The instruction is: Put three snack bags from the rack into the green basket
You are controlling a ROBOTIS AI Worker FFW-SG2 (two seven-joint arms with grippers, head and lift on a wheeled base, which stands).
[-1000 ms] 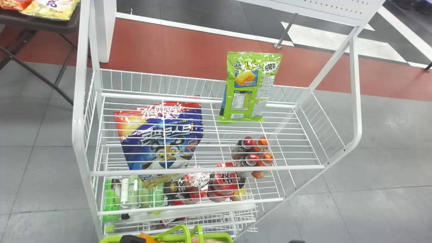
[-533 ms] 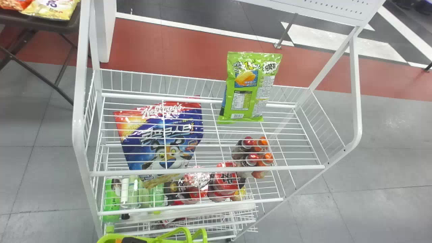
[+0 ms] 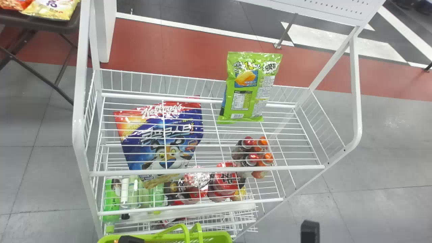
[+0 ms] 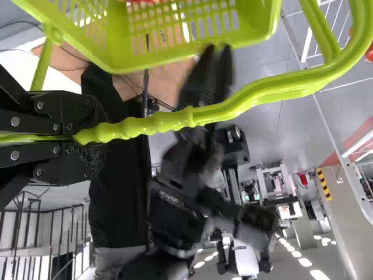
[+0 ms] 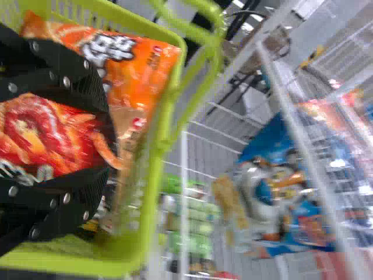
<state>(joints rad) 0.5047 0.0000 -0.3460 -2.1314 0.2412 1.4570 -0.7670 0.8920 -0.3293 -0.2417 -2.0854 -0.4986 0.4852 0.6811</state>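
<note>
At the far left, a yellow bag (image 3: 50, 8) and a red bag (image 3: 13, 4) lie on a dark table (image 3: 73, 24), both cut off by the head view's edge. Of my left gripper (image 3: 131, 239) just a dark piece rises over the bottom edge there; its fingers are pinched around the handle (image 4: 233, 108) of the green basket (image 3: 219, 236). The basket is mostly cut off in the head view, but from my right wrist I see an orange snack bag (image 5: 134, 70) and a red snack bag (image 5: 46, 140) inside, the red one partly covered by my fingers, and a brownish piece I can't make out.

On the rack (image 3: 206, 171), the upper wire shelf bears a blue cereal bag (image 3: 168, 135) and, to its right, an upright green snack bag (image 3: 246, 87) at the back. Bottles (image 3: 253, 157) and red-topped containers (image 3: 226, 180) below are broken up by the wires.

My right gripper (image 3: 309, 231) is cut off at the bottom edge, right of the basket; its fingers stand apart, over the basket's contents in my wrist view.
</note>
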